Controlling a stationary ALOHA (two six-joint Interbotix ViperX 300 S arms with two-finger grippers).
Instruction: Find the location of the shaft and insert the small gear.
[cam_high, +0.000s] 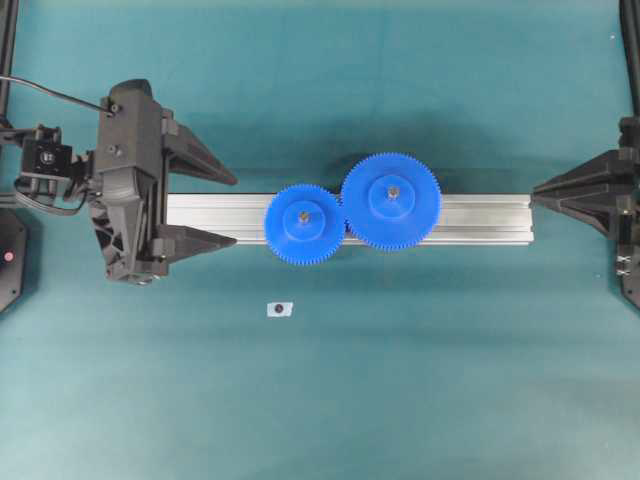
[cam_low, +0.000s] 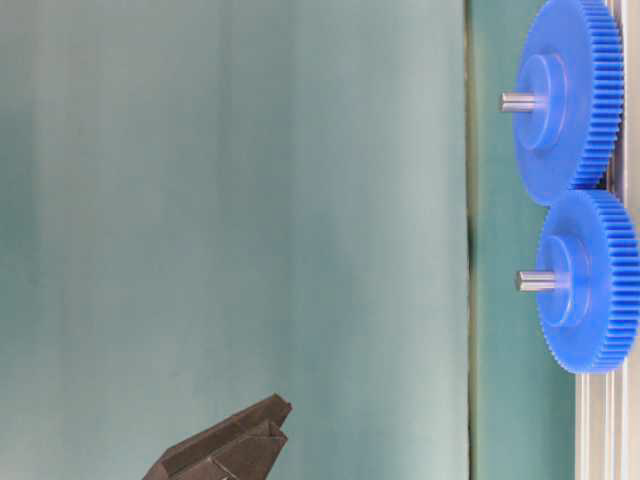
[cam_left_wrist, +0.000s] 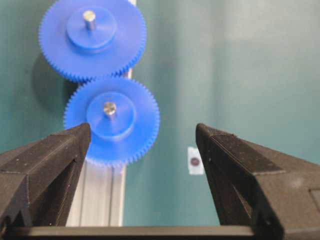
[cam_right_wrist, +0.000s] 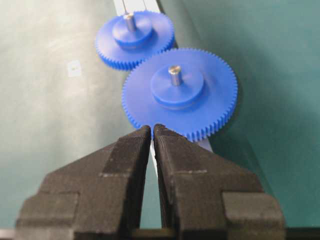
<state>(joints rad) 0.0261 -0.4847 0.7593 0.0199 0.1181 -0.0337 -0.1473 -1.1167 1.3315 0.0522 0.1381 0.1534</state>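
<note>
Starting at the left of the overhead view, the left gripper (cam_high: 205, 207) lay level over the teal table (cam_high: 420, 380), its two black fingers (cam_high: 200, 163) spread wide to either side of the left end of the aluminium rail (cam_high: 215, 215). It held nothing; in the left wrist view the gap between the fingers framed bare cloth and part of the rail.

Next along the rail sat the small gear (cam_high: 303, 223), seated on the shaft (cam_high: 303, 213), whose grey tip stood up out of the gear's raised hub. The table-level view showed the pin poking clear of the hub, and the gear lying flat against the rail. Its teeth met those of the large gear (cam_high: 391, 200) just to its right, which sat on a pin of its own and overhung the rail on both sides.

On the cloth in front of the small gear, well apart from the rail, lay a small white tag with a dark dot (cam_high: 279, 309).

At the far right, the right gripper (cam_high: 535, 195) pointed at the right end of the rail, near it but whether it touched the rail could not be told. In the right wrist view its fingers (cam_right_wrist: 130, 155) stood pressed almost together with only a thin slit between them, gripping nothing, the large gear just beyond the tips.
</note>
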